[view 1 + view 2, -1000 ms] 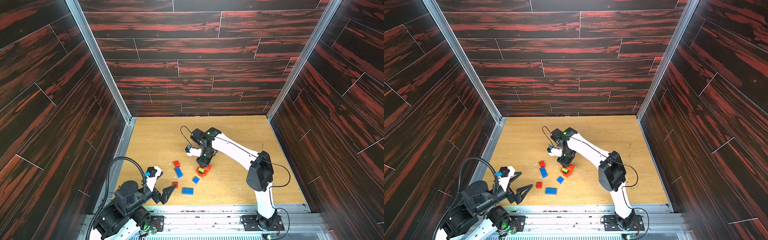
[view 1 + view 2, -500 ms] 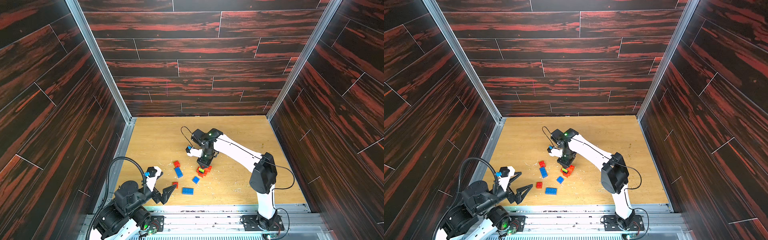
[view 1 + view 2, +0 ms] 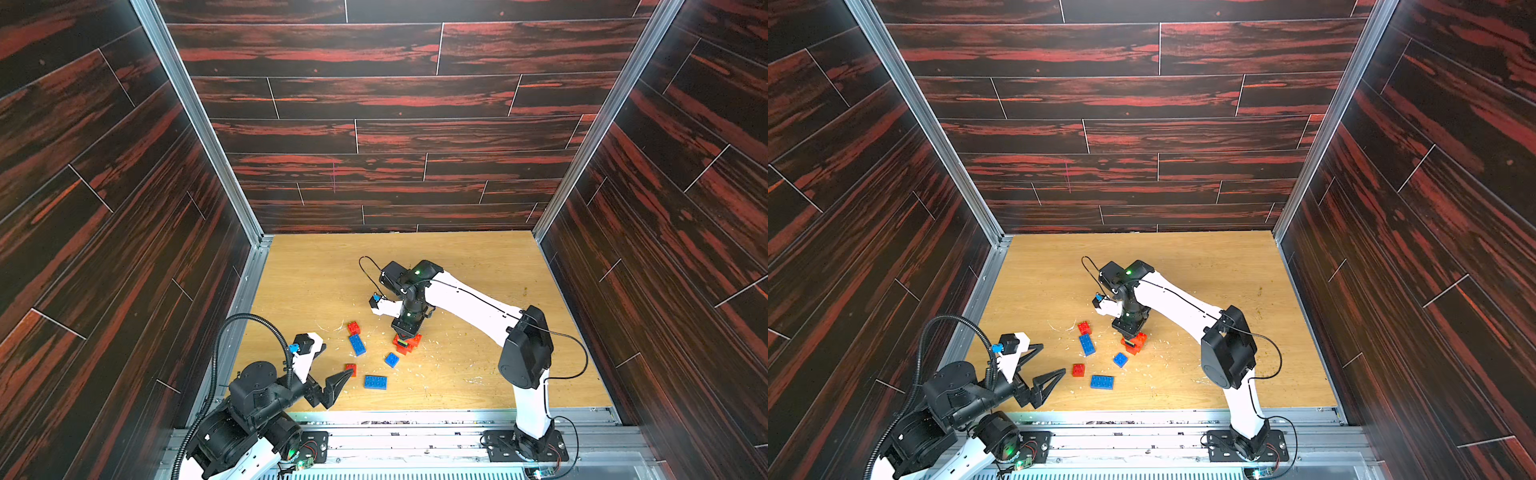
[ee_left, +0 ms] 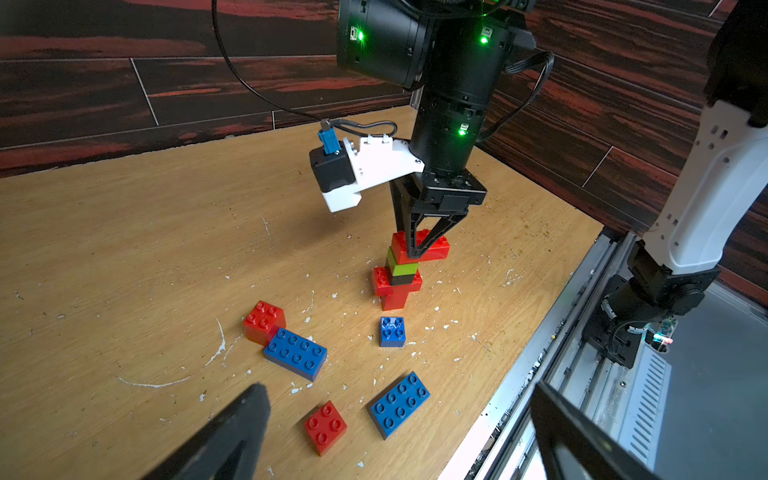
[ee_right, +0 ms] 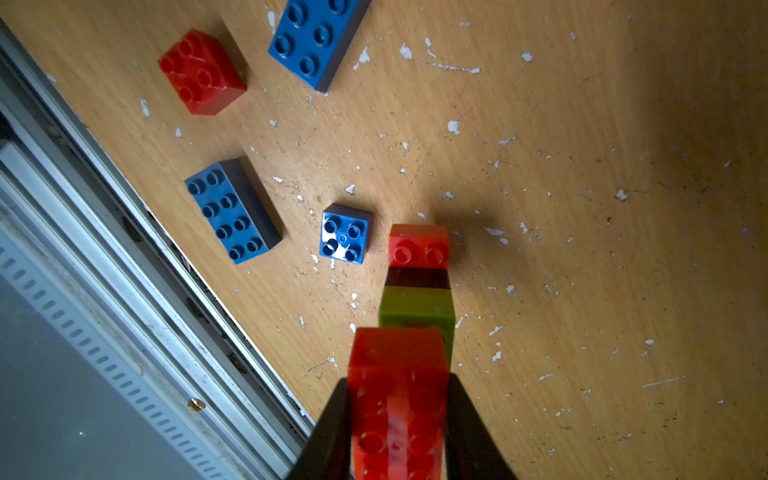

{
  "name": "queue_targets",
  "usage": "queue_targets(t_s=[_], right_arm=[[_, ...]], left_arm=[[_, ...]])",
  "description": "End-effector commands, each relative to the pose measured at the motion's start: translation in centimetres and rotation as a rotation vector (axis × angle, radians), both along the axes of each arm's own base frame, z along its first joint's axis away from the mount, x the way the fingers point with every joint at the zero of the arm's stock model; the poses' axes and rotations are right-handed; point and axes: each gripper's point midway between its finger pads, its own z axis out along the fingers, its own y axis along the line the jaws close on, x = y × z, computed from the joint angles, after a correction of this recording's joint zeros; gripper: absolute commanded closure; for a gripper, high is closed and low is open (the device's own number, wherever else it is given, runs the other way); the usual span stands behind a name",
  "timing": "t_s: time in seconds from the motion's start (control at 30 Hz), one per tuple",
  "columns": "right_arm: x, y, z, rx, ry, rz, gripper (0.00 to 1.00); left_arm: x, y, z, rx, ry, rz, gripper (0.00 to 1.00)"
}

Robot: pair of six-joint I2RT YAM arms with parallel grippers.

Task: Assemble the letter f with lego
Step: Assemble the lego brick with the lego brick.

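A lego stack (image 3: pixel 407 343) stands mid-table: a red base (image 4: pixel 392 301), a wider red brick (image 4: pixel 380 282), a black one (image 4: pixel 405 279), a lime green one (image 4: pixel 401 268) and a red top brick (image 4: pixel 434 249). My right gripper (image 4: pixel 415 249) points straight down and is shut on that top brick (image 5: pixel 399 395), one finger on either side. My left gripper (image 3: pixel 332 365) hovers wide open near the front left, holding nothing; its fingers (image 4: pixel 245 419) frame the loose bricks.
Loose lego lies left of the stack: a red square (image 3: pixel 353 328) touching a blue oblong (image 3: pixel 357 345), a blue square (image 3: pixel 391 359), a red square (image 3: pixel 351 369) and a blue oblong (image 3: pixel 375 382). A metal rail (image 4: pixel 582 353) runs along the front edge. White flecks litter the wood.
The right arm's elbow has shifted slightly while its gripper stays shut on the top of the stack. The left arm has not moved.
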Motion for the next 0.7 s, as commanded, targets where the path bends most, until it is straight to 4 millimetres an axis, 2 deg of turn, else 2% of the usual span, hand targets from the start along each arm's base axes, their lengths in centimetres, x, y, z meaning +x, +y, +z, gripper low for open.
queue_targets(t_s=[0.0, 0.67], right_arm=[[-0.5, -0.2, 0.9, 0.012, -0.009, -0.001, 0.82], [0.0, -0.7, 0.0, -0.004, -0.02, -0.015, 0.82]], left_arm=[[0.1, -0.2, -0.2, 0.002, 0.005, -0.005, 0.0], [0.2, -0.2, -0.3, 0.004, 0.01, -0.004, 0.0]])
